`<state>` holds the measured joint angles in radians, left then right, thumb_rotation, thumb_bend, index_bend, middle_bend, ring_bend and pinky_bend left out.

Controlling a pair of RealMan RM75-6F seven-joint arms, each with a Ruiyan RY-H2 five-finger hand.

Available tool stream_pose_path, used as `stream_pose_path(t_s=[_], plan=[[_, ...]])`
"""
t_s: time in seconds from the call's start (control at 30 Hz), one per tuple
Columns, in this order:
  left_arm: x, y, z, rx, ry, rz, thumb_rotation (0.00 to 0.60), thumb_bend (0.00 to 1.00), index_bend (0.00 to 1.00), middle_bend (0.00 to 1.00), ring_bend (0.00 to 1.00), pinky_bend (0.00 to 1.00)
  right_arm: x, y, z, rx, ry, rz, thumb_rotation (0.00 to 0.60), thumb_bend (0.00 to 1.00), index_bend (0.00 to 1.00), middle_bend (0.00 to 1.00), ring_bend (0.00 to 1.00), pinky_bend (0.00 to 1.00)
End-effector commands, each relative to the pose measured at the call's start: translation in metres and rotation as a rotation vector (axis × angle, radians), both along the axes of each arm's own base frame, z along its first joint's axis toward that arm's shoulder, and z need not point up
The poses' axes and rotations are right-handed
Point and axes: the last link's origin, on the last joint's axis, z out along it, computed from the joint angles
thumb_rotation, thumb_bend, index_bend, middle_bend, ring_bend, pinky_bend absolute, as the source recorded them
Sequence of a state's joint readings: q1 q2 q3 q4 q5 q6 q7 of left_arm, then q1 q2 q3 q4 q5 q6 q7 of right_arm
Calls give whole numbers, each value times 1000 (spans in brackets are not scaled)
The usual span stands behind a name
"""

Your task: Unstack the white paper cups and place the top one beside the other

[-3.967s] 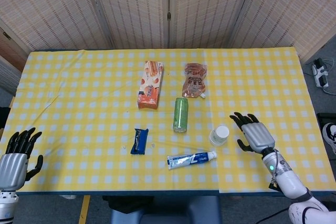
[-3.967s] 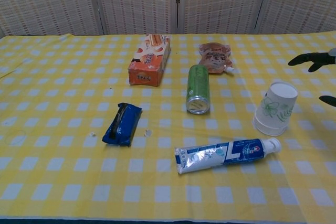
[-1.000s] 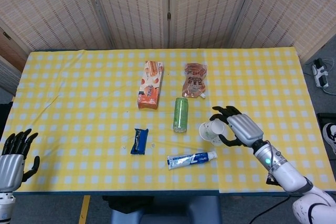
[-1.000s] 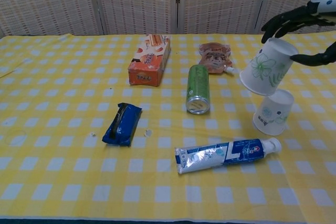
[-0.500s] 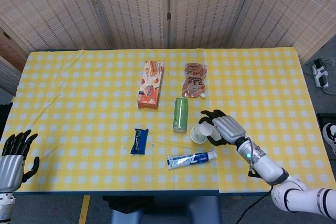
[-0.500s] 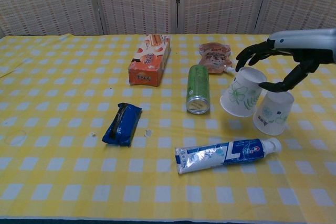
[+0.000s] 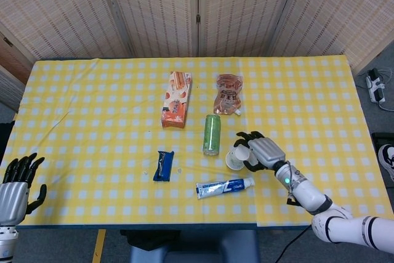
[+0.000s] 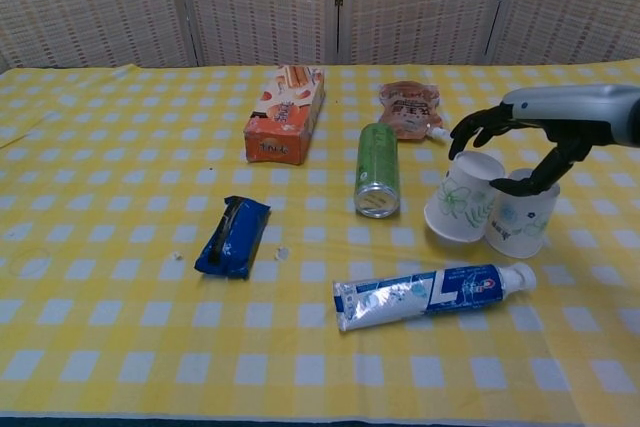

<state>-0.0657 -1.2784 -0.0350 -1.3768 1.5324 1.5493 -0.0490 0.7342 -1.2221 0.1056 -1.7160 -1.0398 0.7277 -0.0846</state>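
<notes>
The counter (image 8: pixel 120 347), under its yellow checked cloth, carries everything in play, and the step in hand looks like the set-down: the cups are already apart and the lifted one is being lowered next to its mate. The right robot hand (image 8: pixel 520 137) reaches in from the right edge of the chest view, its dark fingers (image 8: pixel 475 130) curled over the upturned base of the top cup (image 8: pixel 462 210), so it is clamped on that cup. The cup is mouth-down and tilted, its lower rim at or just above the cloth; whether it bears weight I cannot tell. Just beside it on the right, touching or nearly so, stands the other cup (image 8: pixel 524 224), also mouth-down. A toothpaste tube (image 8: pixel 430 294) lies near the front of both and a green can (image 8: pixel 377 182) lies to their left. The next move, in my judgement, calls for levelling the cup so its rim sits flat, then spreading the fingers and lifting clear without nudging either cup. The left robot hand (image 7: pixel 15 190) hangs at the counter's near left corner, fingers apart, holding nothing.
</notes>
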Motion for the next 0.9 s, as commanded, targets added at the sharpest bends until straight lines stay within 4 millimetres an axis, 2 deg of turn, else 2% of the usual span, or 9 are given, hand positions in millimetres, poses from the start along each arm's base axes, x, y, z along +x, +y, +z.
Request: stream_pose_path(t_s=[0.03, 0.4, 0.9], plan=[[0, 0, 0, -1, 0, 0, 600, 570, 165, 107, 89, 0, -1, 0, -2, 4, 8, 0, 600, 492, 321, 112, 134, 62], [-2, 1, -2, -5, -3, 5, 600, 570, 165, 107, 88, 0, 1, -1, -9, 13, 24, 5, 600, 492, 313, 104, 131, 61], [-4, 1, -3, -4, -6, 9, 600, 569, 165, 107, 88, 0, 3, 0, -6, -6, 19, 16, 600, 492, 174, 96, 121, 61]])
